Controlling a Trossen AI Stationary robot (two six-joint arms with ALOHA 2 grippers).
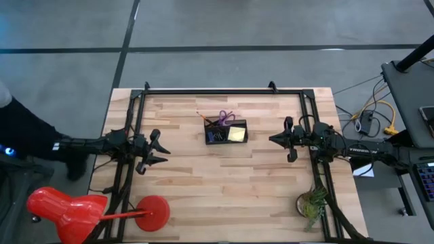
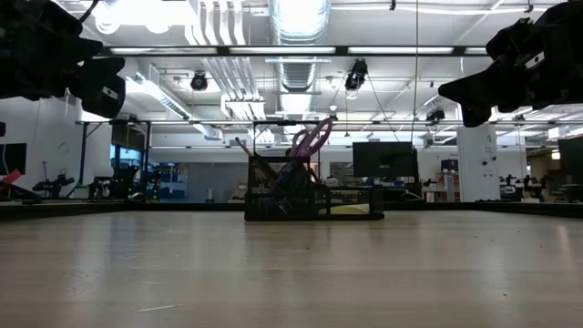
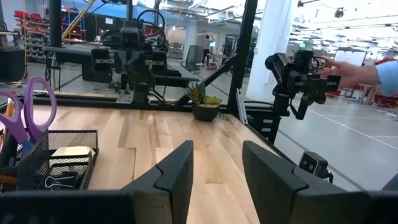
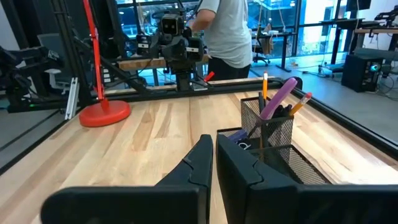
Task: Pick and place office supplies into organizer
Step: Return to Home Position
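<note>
The black mesh organizer stands on the table's middle, toward the far edge. Its taller section holds purple-handled scissors, an orange pencil and pens, all upright or leaning on the mesh wall. The lower section holds a yellow sticky-note pad and dark clips. My left gripper hovers open, left of the organizer, holding nothing. My right gripper hovers shut to the organizer's right, also holding nothing.
A red stand with a round base sits near the table's near left corner, and a small potted plant near the right one. Black frame rails border the table. A person stands beyond the left side.
</note>
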